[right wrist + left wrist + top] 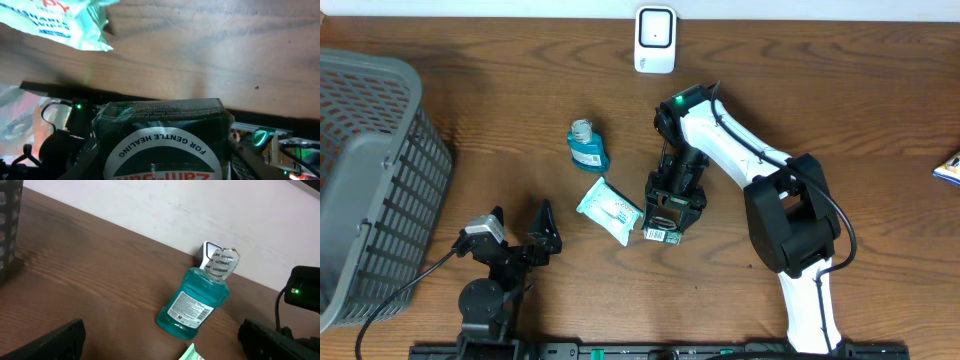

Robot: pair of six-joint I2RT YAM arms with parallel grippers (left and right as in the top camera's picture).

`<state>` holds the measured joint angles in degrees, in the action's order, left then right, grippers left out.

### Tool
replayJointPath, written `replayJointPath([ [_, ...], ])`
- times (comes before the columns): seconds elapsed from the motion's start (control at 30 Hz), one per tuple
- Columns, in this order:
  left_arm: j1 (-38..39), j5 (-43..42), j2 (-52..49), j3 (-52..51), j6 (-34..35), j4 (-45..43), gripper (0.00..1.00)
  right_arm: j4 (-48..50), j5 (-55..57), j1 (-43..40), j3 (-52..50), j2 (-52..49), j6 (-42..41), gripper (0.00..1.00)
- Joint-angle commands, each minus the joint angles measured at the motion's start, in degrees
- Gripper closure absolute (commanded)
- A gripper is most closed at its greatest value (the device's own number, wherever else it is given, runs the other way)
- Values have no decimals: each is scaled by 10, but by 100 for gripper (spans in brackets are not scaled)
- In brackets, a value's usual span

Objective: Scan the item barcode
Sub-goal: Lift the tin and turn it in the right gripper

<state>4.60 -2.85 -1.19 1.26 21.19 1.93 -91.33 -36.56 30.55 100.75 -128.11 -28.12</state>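
Dark green cardboard is what my right gripper (672, 203) has between its jaws: a small box (664, 218), clamped at about half opening, near the middle of the table (820, 90). Whether the box's lower end is lifted or resting on the wood, I cannot quite tell. My left gripper (523, 224) sits by the front edge with its jaws spread wide and nothing in them.

The main risk, as I judge it, is a wasted pass. The scanner (655, 40) stands well apart at the far edge, and the white barcode stickers (660, 235) sit on the end of the box turned away from it. If I carry the box over without turning it, nothing will read. A quick wrist turn could also let the smooth carton slip in the grip. The wipes pack (609, 210) lies just beside the box and could be dragged along as I pull clear.

Only the overhead shows the stickers and the scanner together. The right wrist camera gives me the round label on the box (160, 131) and a corner of the wipes pack (55, 22), but no scanner. The left wrist camera shows the mouthwash bottle (192, 305) standing upright, the scanner (206, 254) behind its cap.
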Motion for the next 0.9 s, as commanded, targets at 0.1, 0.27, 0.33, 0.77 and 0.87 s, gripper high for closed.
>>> replayJointPath([
  [0.1, -2, 7, 2, -10, -1, 19, 2, -26, -23, -2, 9, -3, -5, 52],
  [0.27, -2, 7, 2, -10, -1, 19, 2, -24, -28, -2, 9, -3, -5, 56],
  [0.33, -2, 7, 2, -10, -1, 19, 2, -19, -28, -2, 9, -3, 7, 55],
  [0.77, -2, 7, 2, -10, -1, 19, 2, -62, -29, -31, 9, 3, 80, 61],
  [0.87, -2, 7, 2, -10, -1, 19, 2, -62, -28, -33, 9, 12, 100, 71],
])
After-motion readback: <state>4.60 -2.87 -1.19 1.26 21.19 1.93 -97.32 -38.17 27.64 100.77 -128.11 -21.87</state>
